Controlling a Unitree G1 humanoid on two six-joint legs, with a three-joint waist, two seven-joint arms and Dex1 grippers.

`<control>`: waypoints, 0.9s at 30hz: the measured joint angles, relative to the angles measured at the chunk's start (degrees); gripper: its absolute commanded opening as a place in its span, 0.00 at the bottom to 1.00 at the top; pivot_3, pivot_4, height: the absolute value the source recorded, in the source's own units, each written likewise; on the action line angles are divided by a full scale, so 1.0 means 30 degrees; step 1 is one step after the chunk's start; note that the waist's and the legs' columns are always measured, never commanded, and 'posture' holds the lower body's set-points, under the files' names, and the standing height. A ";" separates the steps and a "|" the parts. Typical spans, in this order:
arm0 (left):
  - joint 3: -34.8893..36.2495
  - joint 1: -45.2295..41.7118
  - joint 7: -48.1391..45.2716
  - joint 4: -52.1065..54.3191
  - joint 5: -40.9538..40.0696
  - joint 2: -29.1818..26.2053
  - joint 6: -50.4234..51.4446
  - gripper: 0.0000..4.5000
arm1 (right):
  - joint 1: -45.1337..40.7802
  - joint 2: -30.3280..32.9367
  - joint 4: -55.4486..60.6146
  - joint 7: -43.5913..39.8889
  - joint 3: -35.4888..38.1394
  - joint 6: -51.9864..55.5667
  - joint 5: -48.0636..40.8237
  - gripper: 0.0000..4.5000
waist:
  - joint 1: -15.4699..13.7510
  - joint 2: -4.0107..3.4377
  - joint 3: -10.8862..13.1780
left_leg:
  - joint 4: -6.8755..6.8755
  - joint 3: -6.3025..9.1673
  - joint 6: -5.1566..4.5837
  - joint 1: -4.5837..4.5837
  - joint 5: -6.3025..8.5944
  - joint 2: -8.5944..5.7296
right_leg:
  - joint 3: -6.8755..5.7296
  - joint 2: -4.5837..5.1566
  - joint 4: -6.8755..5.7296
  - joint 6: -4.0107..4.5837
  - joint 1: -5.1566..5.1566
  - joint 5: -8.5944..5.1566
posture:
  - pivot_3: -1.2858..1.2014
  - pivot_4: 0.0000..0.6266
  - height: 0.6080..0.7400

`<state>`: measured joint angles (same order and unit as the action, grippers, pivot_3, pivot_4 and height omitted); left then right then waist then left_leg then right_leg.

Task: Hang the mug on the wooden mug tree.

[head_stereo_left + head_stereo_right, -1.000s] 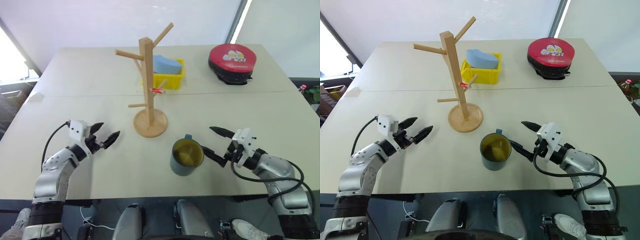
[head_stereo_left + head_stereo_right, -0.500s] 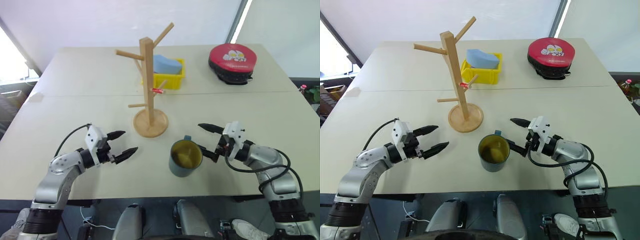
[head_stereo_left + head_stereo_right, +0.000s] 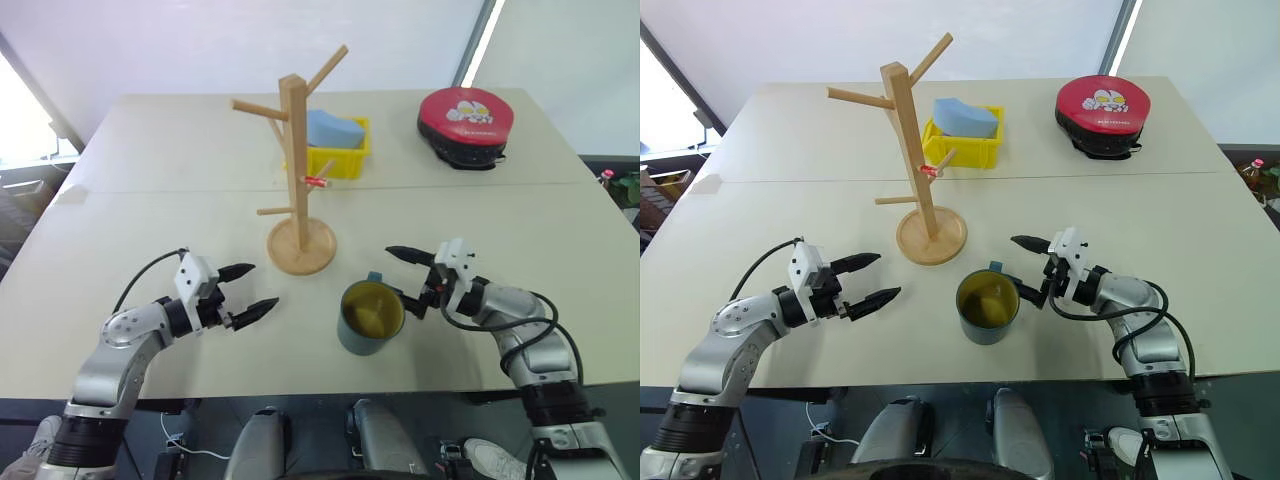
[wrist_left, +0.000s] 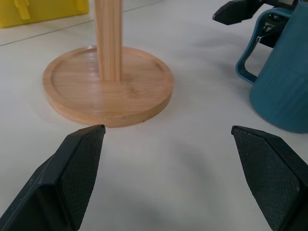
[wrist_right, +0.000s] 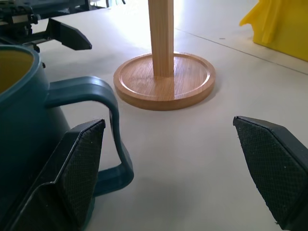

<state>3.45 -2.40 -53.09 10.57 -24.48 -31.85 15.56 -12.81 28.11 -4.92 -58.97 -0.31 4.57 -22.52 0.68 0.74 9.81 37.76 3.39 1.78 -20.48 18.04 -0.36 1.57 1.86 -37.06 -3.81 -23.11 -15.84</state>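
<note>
Mug (image 3: 371,317) stands upright on the table (image 3: 150,210), near the front edge, just in front and to the right of the mug tree (image 3: 298,200) base, handle toward the tree side. Right gripper (image 3: 406,275) wide open, holding nothing, one finger right beside the mug handle (image 5: 103,125). Left gripper (image 3: 248,291) open too, empty, hovering left of the mug, well apart from it.
</note>
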 measured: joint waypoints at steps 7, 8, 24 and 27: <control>0.0008 0.0600 -0.0680 0.0270 -0.0012 -0.0204 -0.0108 1.00 | -0.0410 -0.0112 -0.0778 -0.0437 -0.0233 -0.0312 0.0273 0.98 | 0.0012 -0.0002 0.0001 | -0.0001 -0.0001 0.0000 0.0002 0.0000 0.0000 | 0.0001 0.0002 0.0000 0.0001 -0.0001 -0.0001 | 0.52 0.24 1.00; 0.0009 0.0666 -0.0778 0.0243 -0.0011 -0.0205 -0.0181 1.00 | -0.0468 -0.0112 -0.0904 -0.0542 -0.0263 -0.0395 0.0331 0.98 | 0.0009 -0.0002 0.0001 | -0.0001 -0.0001 0.0000 0.0001 0.0000 0.0000 | 0.0001 0.0002 0.0001 0.0001 -0.0001 -0.0001 | 0.52 0.24 1.00; -0.0006 0.0706 -0.1480 -0.0906 0.0067 -0.0201 -0.1598 1.00 | -0.0638 -0.0215 -0.1488 -0.1867 -0.0931 -0.0367 0.0340 0.01 | 0.0005 -0.0003 0.0002 | 0.0001 0.0000 -0.0001 0.0000 0.0000 0.0000 | 0.0001 0.0006 0.0001 0.0001 -0.0001 0.0000 | 0.52 0.24 1.00; -0.0013 0.0707 -0.1469 -0.1034 0.0078 -0.0198 -0.1787 1.00 | -0.0637 -0.0209 -0.1465 -0.1755 -0.0928 -0.0407 0.0406 0.01 | 0.0004 -0.0004 0.0003 | 0.0001 0.0000 0.0000 -0.0001 0.0000 0.0000 | 0.0002 0.0007 0.0001 0.0001 -0.0002 0.0000 | 0.52 0.24 1.00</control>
<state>3.41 -0.28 -57.50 7.47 -24.24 -32.45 10.20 -14.73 27.48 -9.31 -64.23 -3.09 3.35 -21.30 0.70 0.73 9.82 37.77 3.39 1.78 -20.48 18.04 -0.36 1.57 1.88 -37.05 -3.81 -23.11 -15.84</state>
